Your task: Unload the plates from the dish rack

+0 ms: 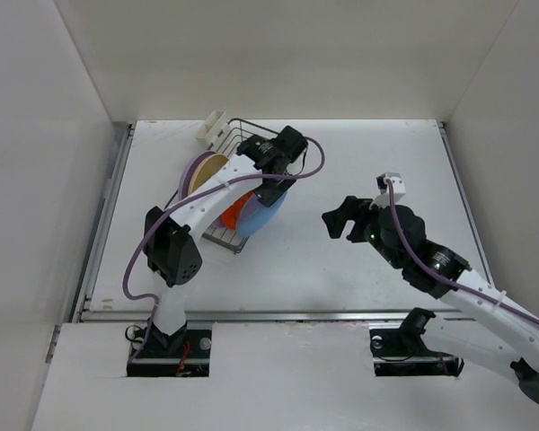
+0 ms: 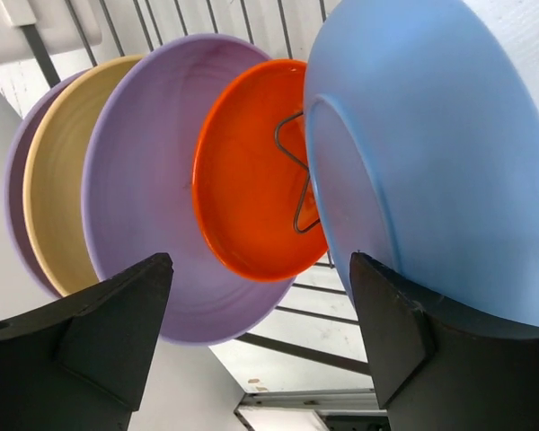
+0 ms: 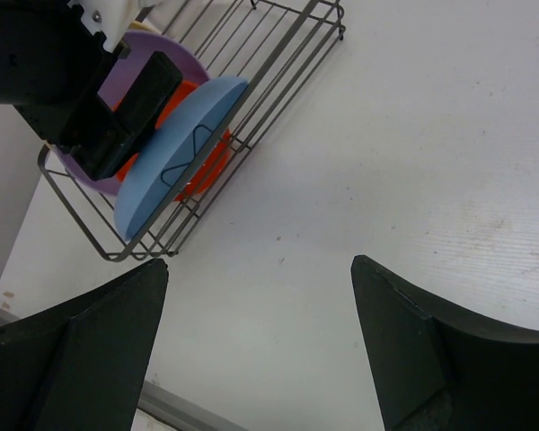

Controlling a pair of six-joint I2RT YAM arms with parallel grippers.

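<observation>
Inside the dish rack, a dark wire basket, five smooth round plates stand on edge: one light blue plate, one smaller orange-red plate, one lavender plate, one tan-yellow plate and a second lavender plate. The left gripper hangs over the rack, jaws wide, gripping nothing. The right gripper sits right of the rack above the matte white table, jaws wide, empty.

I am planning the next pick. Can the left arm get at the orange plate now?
Probably yes, but tightly. The open left pincer hangs over the rack, facing the orange plate. The bigger blue plate and lavender plate stand close on either side and may crowd it.
</observation>
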